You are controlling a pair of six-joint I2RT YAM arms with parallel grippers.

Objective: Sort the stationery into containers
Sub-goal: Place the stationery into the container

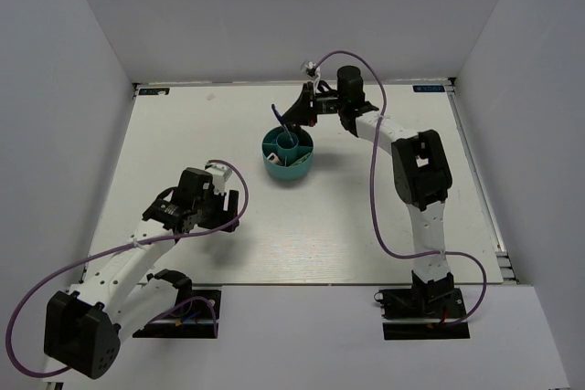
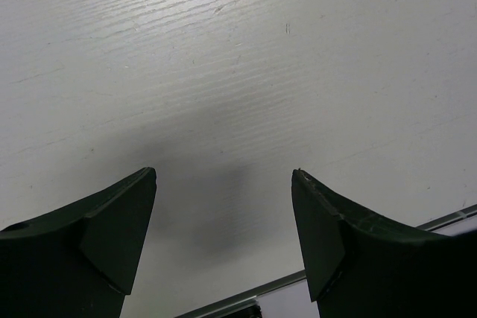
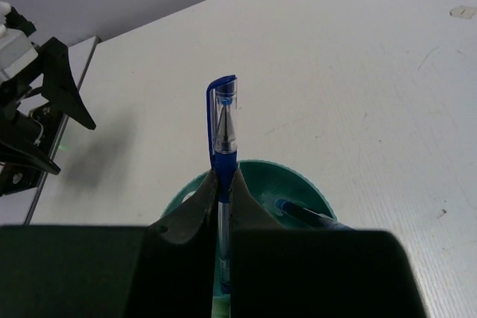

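The round teal organiser (image 1: 289, 156) stands at the table's middle back. My right gripper (image 1: 300, 114) hangs just behind and above it, shut on a thin blue pen (image 3: 223, 128) whose capped end sticks out past the fingertips over the organiser's rim (image 3: 298, 175). A second blue pen (image 3: 298, 212) lies inside the organiser; one shows slanting out of it in the top view (image 1: 285, 124). A small pale piece (image 1: 272, 158) sits in a left compartment. My left gripper (image 1: 225, 209) is open and empty, low over bare table at the front left (image 2: 223, 176).
The table's near edge rail (image 2: 298, 277) runs just below my left fingers. The left arm shows in the right wrist view (image 3: 37, 102) at the left. White walls enclose the table on three sides.
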